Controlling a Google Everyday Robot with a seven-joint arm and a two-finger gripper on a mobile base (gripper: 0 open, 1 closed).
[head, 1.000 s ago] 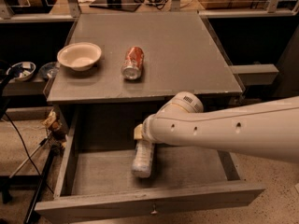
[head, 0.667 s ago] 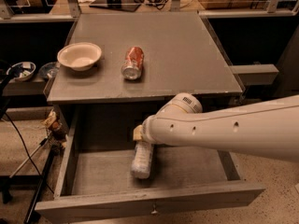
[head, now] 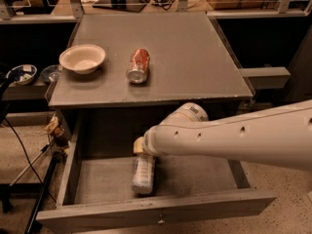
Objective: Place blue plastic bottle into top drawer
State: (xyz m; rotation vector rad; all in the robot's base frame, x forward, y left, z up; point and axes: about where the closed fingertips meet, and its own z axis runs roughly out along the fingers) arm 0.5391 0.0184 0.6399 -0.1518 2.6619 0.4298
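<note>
The top drawer (head: pixel 107 179) is pulled open below the grey counter, its small metal knob (head: pixel 159 221) at the centre of the front panel. The blue plastic bottle (head: pixel 144 174) lies inside on the drawer floor, pointing toward the front. My white arm reaches in from the right, and my gripper (head: pixel 140 147) is at the bottle's far end, mostly hidden behind the arm's wrist.
A red soda can (head: pixel 138 66) lies on its side on the counter (head: pixel 195 57). A cream bowl (head: pixel 82 58) sits to its left. A side shelf at the left holds small bowls (head: pixel 22 73). Cables and a stand are on the floor at the left.
</note>
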